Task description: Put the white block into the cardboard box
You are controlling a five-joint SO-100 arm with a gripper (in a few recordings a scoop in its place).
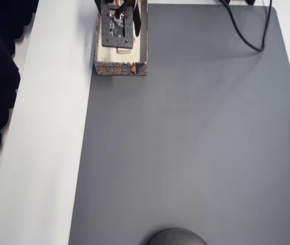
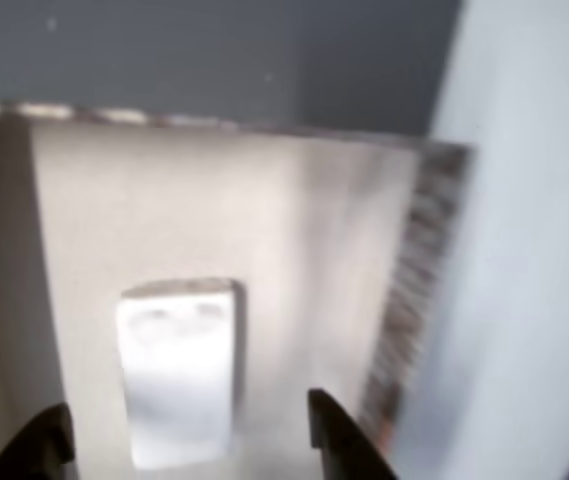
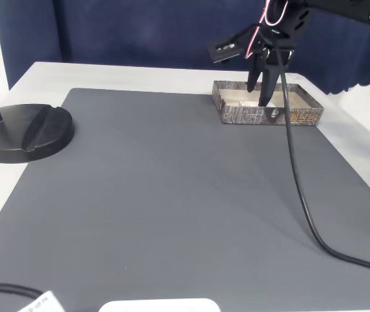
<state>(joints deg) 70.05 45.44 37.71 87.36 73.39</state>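
Observation:
The white block (image 2: pixel 179 370) lies flat on the cream floor of the cardboard box (image 2: pixel 414 290) in the wrist view. My gripper (image 2: pixel 184 405) hangs just above it, open, with one dark fingertip on each side of the block and a gap between each tip and the block. Seen from overhead, the box (image 1: pixel 120 69) sits at the top edge of the grey mat, and the gripper (image 1: pixel 118 33) covers most of its inside. From the fixed view, the gripper (image 3: pixel 263 96) reaches down inside the box (image 3: pixel 302 117) at the mat's far right.
A grey mat (image 1: pixel 185 153) covers most of the white table. A black cable (image 3: pixel 302 195) hangs from the arm across the mat's right side. A black stand base (image 3: pixel 25 133) sits at the left in the fixed view.

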